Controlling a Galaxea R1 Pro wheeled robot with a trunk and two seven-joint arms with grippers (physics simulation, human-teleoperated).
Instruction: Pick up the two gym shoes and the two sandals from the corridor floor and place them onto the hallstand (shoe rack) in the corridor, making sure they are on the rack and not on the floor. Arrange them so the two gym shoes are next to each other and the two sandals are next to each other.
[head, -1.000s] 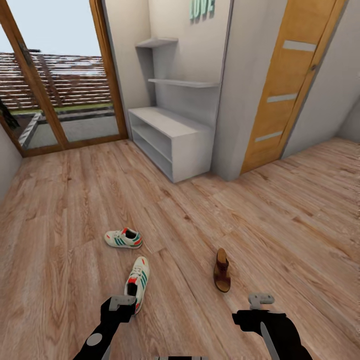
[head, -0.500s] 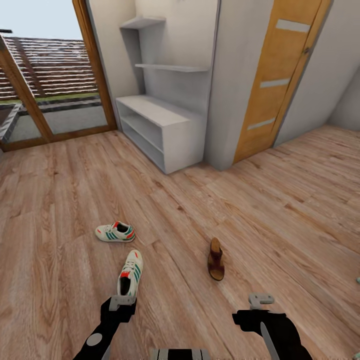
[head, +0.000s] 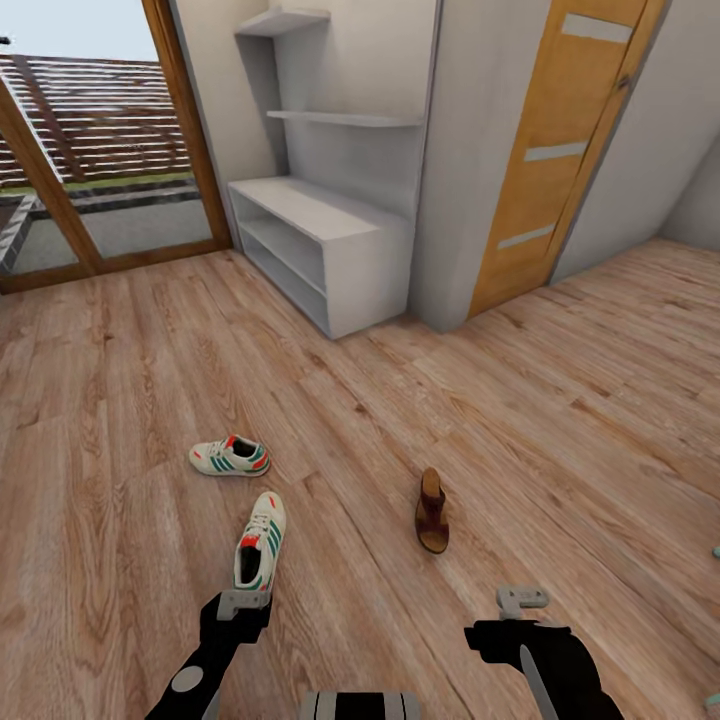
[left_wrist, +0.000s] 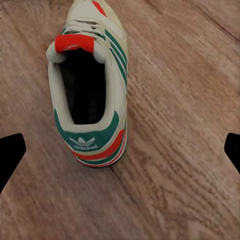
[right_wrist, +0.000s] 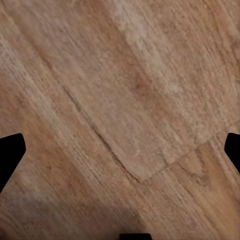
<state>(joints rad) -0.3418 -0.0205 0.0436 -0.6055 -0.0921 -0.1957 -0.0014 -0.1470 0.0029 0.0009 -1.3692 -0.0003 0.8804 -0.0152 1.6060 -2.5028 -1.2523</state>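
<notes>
Just below the left gripper (left_wrist: 120, 147), fingers spread wide and holding nothing, cream gym shoe (left_wrist: 90, 85) with green stripes and orange-red heel patch upright on the plank floor (left_wrist: 185, 100), right gripper (right_wrist: 120, 147) likewise spread over bare planks.

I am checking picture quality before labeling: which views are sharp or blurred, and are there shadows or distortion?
Head view: sharp, evenly lit, wide-angle distortion tilts the door and hallstand; shoes cast only faint shadows. Left wrist view: the gym shoe is crisp, its logo readable. Right wrist view: the floor is soft and blurred, with a dark shadow along the lower edge.
</notes>
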